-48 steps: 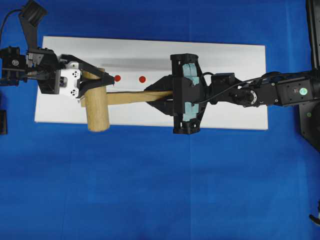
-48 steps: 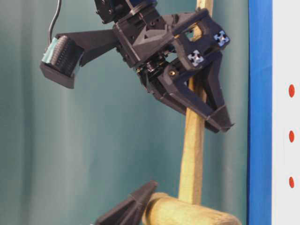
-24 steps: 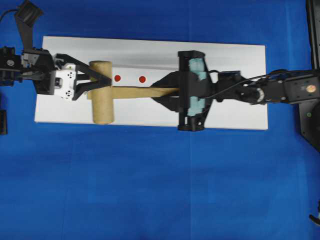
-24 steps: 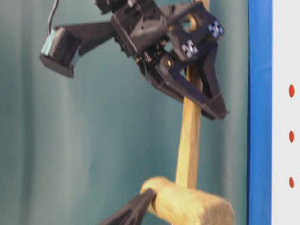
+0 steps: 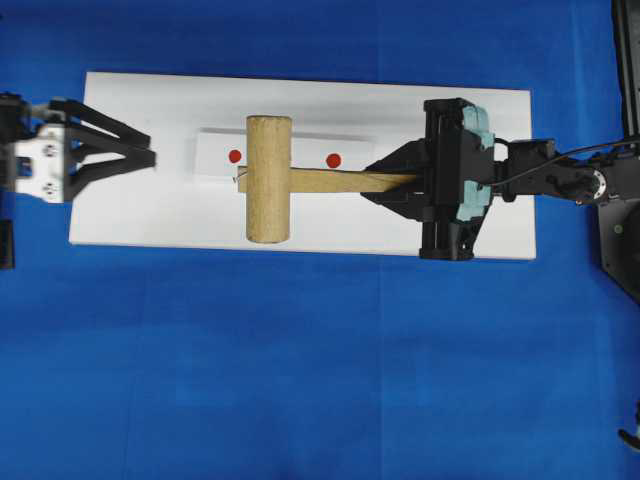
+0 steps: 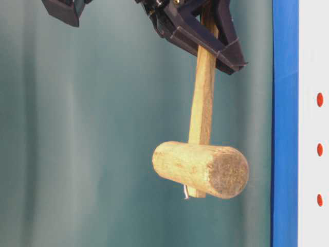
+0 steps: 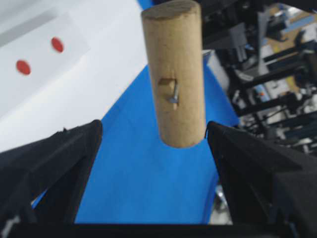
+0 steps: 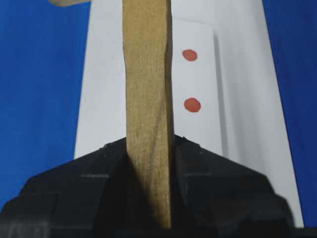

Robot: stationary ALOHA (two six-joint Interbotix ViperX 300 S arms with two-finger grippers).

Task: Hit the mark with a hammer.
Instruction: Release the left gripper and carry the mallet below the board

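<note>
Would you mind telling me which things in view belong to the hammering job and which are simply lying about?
Belonging to the job:
- hammer, held by its handle
- right gripper, fingers shut on the handle
- red marks on the paper strip

Just there:
- left gripper, open, holding nothing
- white board
- blue cloth

A: Where do the two outside cameras sit?

B: One hangs straight overhead, looking down at the whole white board (image 5: 300,235) on the blue cloth (image 5: 300,380). The other sits at table height, close in, and its picture is turned sideways: the board runs as a strip down its right edge.

A: And the wrist cameras?

B: Each looks out between its own fingers. The left one faces the hammer (image 7: 174,74) head side-on; the right one sights along the handle, very near. All four show the hammer and red dots (image 8: 192,104).
</note>
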